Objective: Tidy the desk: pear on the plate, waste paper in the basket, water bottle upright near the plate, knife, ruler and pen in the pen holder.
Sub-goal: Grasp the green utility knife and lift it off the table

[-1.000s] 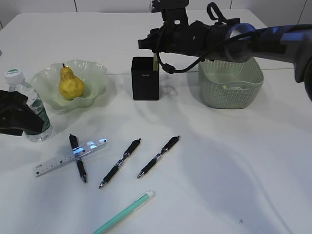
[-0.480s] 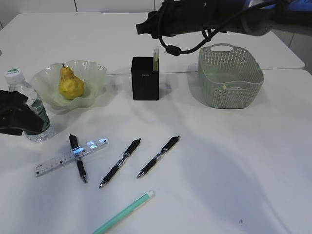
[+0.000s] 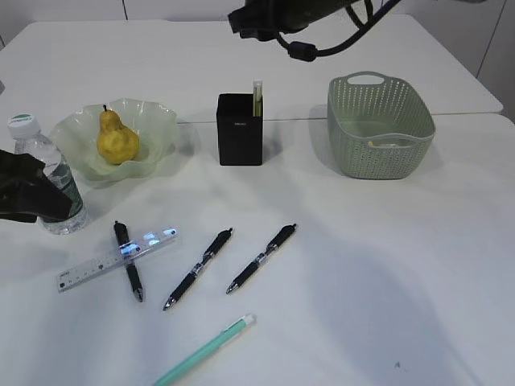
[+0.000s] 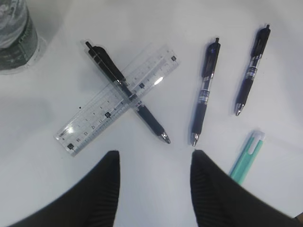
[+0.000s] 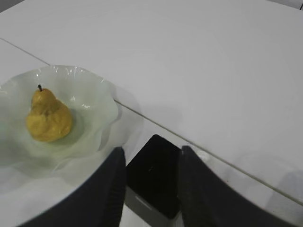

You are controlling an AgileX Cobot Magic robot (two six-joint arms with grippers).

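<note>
Nearest, the mint-green pen [image 3: 206,351] lies at six o'clock on the desk [image 3: 386,281] — light, slick, best pinched mid-barrel. Above it the ruler [image 4: 118,98] rests across a black pen [image 4: 127,92], with two more black pens [image 3: 198,268] at its three o'clock; thin, stiff and clear, the ruler looks easiest to nip where that pen props it off the surface. The left gripper [image 4: 154,163] hovers well above the desk, left of these, jaws half spread, holding nothing. Farther back, the pear [image 3: 117,138] sits in the plate [image 3: 158,121], the water bottle [image 3: 50,183] upright at its seven o'clock. The knife [image 3: 257,96] stands in the pen holder [image 3: 239,129], the basket [image 3: 381,125] at its three o'clock. The right gripper [image 5: 149,158], raised above the holder, is likewise part open — empty.
</note>
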